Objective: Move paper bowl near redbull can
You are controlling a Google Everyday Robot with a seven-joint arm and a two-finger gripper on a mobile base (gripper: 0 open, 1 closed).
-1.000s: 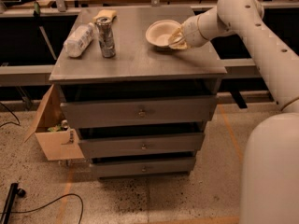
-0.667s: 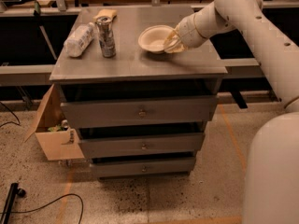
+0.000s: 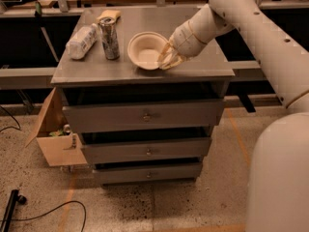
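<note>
Paper bowl (image 3: 146, 50) slid nearer redbull can (image 3: 109, 37), jaws clamping its right rim.

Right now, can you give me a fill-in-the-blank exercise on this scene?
1. The pincer holds the paper bowl by its ____.
2. The redbull can stands ____ on the cabinet.
3. The plastic bottle lies on its ____.
4. The cabinet front shows ____ drawers.
Missing words: rim; upright; side; three.

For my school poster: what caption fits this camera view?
Robot's end effector holds a paper bowl near a can on a cabinet.
</note>
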